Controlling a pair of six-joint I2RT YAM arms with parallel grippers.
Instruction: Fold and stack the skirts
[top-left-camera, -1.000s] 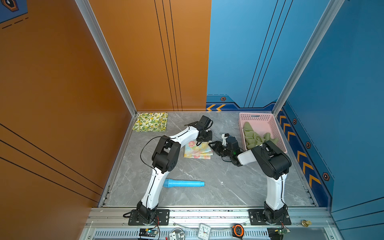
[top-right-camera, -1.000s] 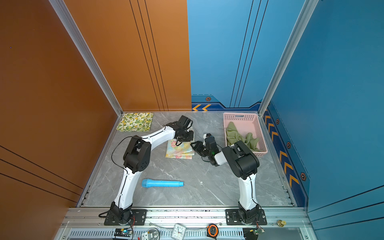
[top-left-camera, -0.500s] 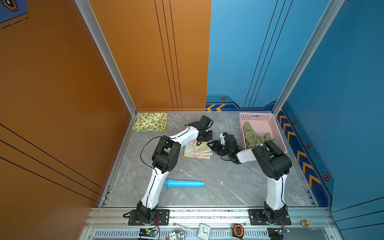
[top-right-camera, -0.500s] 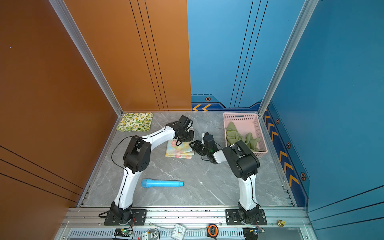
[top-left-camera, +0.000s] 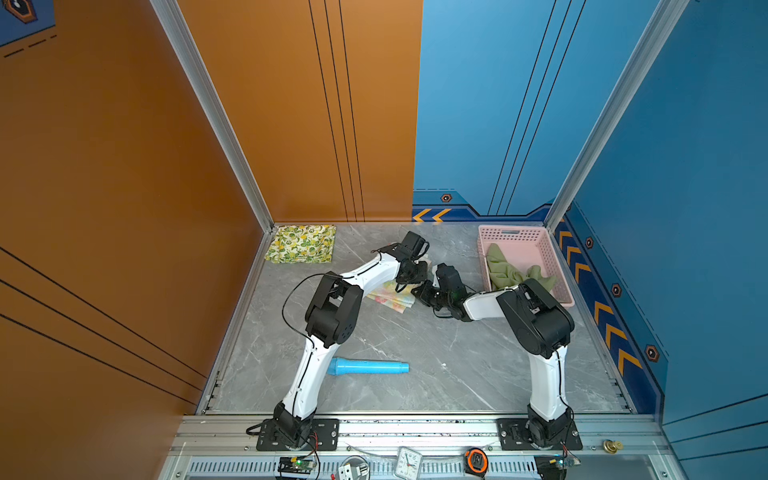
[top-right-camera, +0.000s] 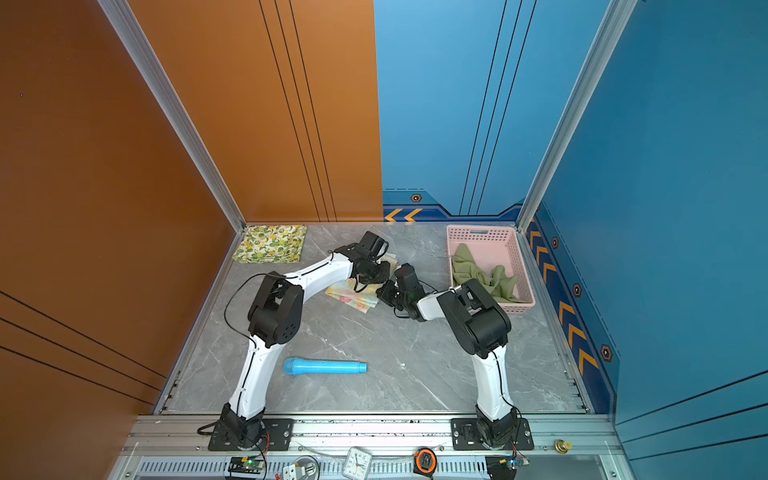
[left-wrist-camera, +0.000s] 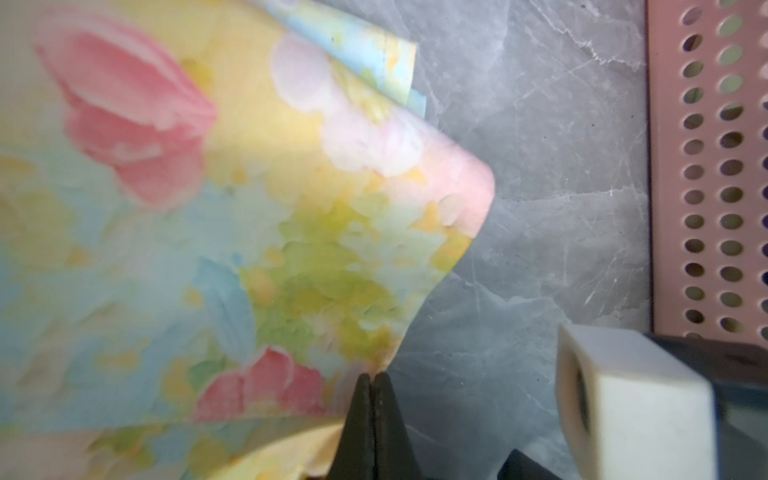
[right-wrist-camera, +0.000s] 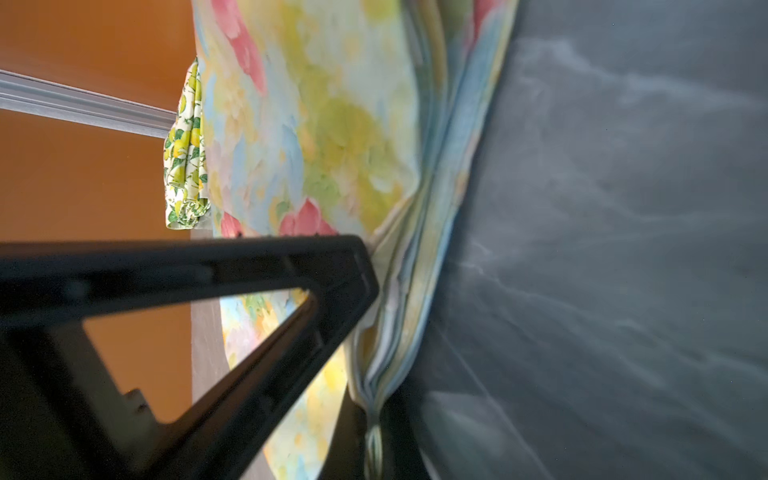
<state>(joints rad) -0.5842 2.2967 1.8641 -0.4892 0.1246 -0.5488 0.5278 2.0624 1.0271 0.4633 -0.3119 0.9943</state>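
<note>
Both top views bright, lit evenly from above, sharp throughout. Soft, short shadows fall on the table (top-left-camera: 436, 345) under the arms and beside the blue tube (top-left-camera: 368, 367). Orange wall (top-left-camera: 124, 145) carries a mild sheen; blue wall (top-left-camera: 685, 166) is paler higher up. Wide-angle stretch: corner posts splay outward at the frame edges.

Left wrist view is bright. Flowered skirt (left-wrist-camera: 208, 208) sits too close, soft and smeared, worst far from the basket (left-wrist-camera: 665, 208), whose holes look fairly crisp. White block (left-wrist-camera: 631, 407) blurred.

Right wrist view: table dim, streaky. Left gripper is a black out-of-focus mass. Lemon skirt (right-wrist-camera: 185, 166) sharper.
</note>
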